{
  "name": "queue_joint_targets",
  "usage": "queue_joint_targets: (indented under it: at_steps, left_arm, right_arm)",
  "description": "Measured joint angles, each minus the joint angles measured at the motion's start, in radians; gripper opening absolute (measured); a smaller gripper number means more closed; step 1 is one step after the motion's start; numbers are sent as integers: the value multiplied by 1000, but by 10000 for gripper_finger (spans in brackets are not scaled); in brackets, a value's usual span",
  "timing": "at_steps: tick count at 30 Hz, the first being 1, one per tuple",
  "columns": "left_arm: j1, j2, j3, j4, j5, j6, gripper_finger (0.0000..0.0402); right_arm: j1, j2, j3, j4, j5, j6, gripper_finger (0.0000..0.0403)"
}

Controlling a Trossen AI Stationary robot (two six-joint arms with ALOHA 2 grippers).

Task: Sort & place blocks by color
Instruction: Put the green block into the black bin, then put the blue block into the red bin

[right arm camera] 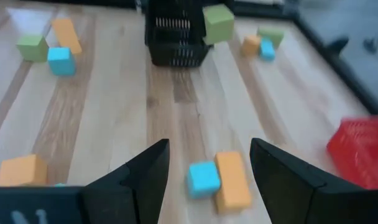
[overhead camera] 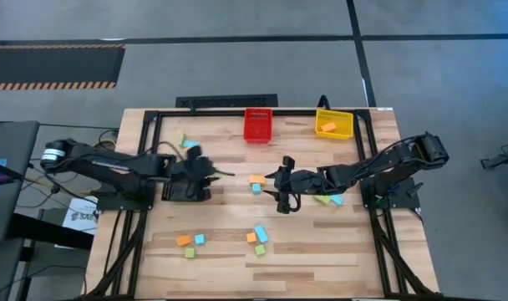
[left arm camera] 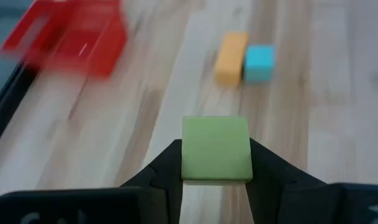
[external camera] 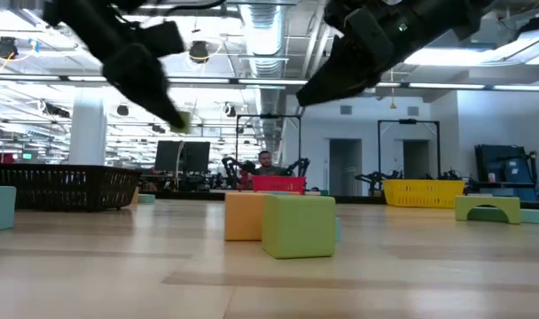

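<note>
My left gripper [left arm camera: 216, 163] is shut on a green cube block [left arm camera: 216, 149] and holds it above the table beside the black bin [right arm camera: 176, 37]. The same green block [right arm camera: 218, 23] shows in the right wrist view by the bin's rim. My right gripper [right arm camera: 209, 149] hovers open over the table's middle [overhead camera: 283, 188], above an orange bar [right arm camera: 232, 180] and a blue cube [right arm camera: 203, 177] that lie flat on the wood. Other blue, orange and green blocks lie scattered on the table. My left gripper pinches the green cube by two opposite side faces [left arm camera: 188, 163] between its two fingers. The fingers slant down toward the table. The cube is lifted clear of the table, and its top face shows between the fingertips.
A red bin [overhead camera: 257, 125] and a yellow bin [overhead camera: 333, 123] with an orange block inside stand at the far edge. Block clusters lie near the front [overhead camera: 190, 242] [overhead camera: 258, 238], and by the right arm [overhead camera: 329, 199]. A dark frame edges the table.
</note>
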Motion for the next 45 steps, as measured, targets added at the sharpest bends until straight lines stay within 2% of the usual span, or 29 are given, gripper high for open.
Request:
queue_joint_targets:
  at_steps: [2, 5, 8, 13, 19, 27, 31, 33, 40, 42, 45]
  left_arm:
    - [-63, -40, -1, -75, -80, -153, 101]
    - [-143, -86, -1, -164, -134, -343, 101]
    - [-208, -114, -1, -228, -150, -510, 101]
    - [-281, -121, -1, -337, -140, -720, 101]
    - [-292, -120, 0, -462, -28, -875, 101]
    - [-289, -120, -1, -653, 4, -1037, 101]
    - [-261, -110, 0, -664, 56, -1067, 102]
    - [-246, -101, 0, -657, 91, -1059, 125]
    - [-200, -93, 0, -666, 84, -971, 273]
    - [-189, -95, 0, -665, 73, -930, 300]
    - [-169, -95, 0, -656, 70, -863, 321]
  right_arm:
    - [-4, 0, 0, 42, 0, -67, 244]
    - [-18, 0, 0, 104, -3, -159, 244]
    - [-43, 0, 0, 155, -24, -227, 244]
    - [-94, 0, 0, 161, -114, -233, 244]
    - [-132, 0, 0, 109, -133, -233, 244]
    - [-184, -5, 0, 99, -146, -241, 244]
    - [-211, -5, 0, 100, -181, -240, 244]
    - [-215, -5, 0, 100, -186, -240, 244]
    - [-209, -5, 0, 95, -192, -239, 244]
    - [-207, -5, 0, 90, -193, -239, 244]
    - [-199, -6, 0, 82, -193, -239, 244]
